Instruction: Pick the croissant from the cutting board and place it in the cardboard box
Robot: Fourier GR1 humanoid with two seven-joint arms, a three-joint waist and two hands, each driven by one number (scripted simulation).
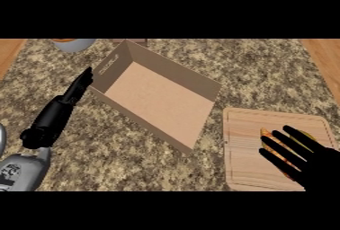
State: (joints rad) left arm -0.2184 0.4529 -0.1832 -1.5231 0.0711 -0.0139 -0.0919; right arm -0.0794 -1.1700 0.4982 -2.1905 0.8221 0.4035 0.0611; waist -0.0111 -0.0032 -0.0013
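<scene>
Reach step: right hand (312,164), fingers spread, covers croissant (267,134) on cutting board (246,148), near right; next curl & lift to cardboard box (156,101); left hand (78,87) straight-fingered beside box.

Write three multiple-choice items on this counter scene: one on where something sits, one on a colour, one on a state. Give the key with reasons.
1. Where does the cutting board lie relative to the cardboard box?
A. to its right
B. to its left
C. inside it

2. What colour are the robot's hands?
A. white
B. black
C. red

3. What is in the cardboard box?
A. the croissant
B. a plate
C. nothing visible

Key: 1 A, the board lies at the view's right, beside the box. 2 B, the right hand and left hand are both black. 3 C, the box's floor shows bare, while the croissant lies on the board, under the right hand's straight fingers.
</scene>
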